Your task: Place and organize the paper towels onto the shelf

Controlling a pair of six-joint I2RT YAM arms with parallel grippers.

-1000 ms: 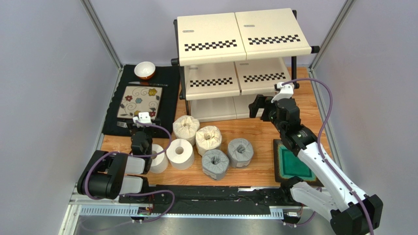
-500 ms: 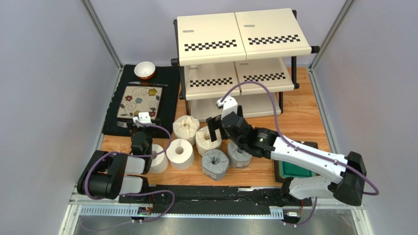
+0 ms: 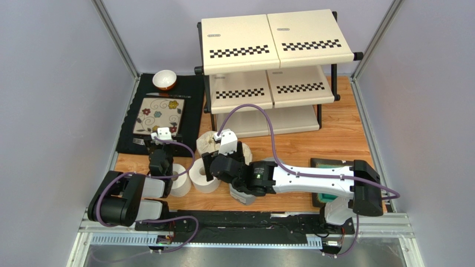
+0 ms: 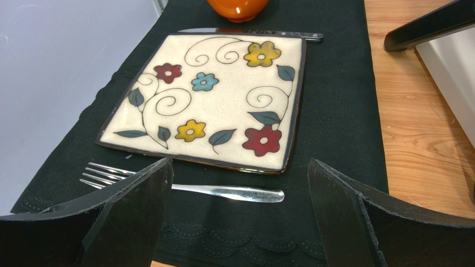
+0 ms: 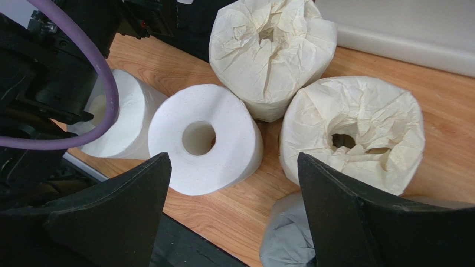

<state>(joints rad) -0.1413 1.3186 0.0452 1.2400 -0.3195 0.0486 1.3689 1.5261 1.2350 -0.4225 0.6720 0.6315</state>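
Observation:
The shelf (image 3: 267,61) stands at the back, and all tiers that show are bare. The paper towels stand on the wood in front of it: two white rolls (image 3: 202,177) (image 3: 179,181), two cream rolls (image 3: 207,143) (image 3: 244,153) and a grey roll (image 3: 241,194) half under my right arm. The other grey roll is hidden. My right gripper (image 3: 207,167) is open and empty, low over the rolls. In the right wrist view my right gripper (image 5: 231,167) faces a white roll (image 5: 203,139), with a cream roll (image 5: 351,130) and a grey roll (image 5: 287,239) on the right. My left gripper (image 3: 160,146) (image 4: 240,167) is open and empty over the black mat.
A floral square plate (image 3: 158,114) and a white-and-orange bowl (image 3: 165,79) sit on a black mat (image 3: 192,105) at the left. A fork (image 4: 223,192) lies in front of the plate. A dark-rimmed green tray (image 3: 326,163) sits at the right, partly under my right arm.
My right arm has swung from the shelf's right side leftwards and down across the rolls, and its gripper now hangs by the white roll. The left arm has not moved.

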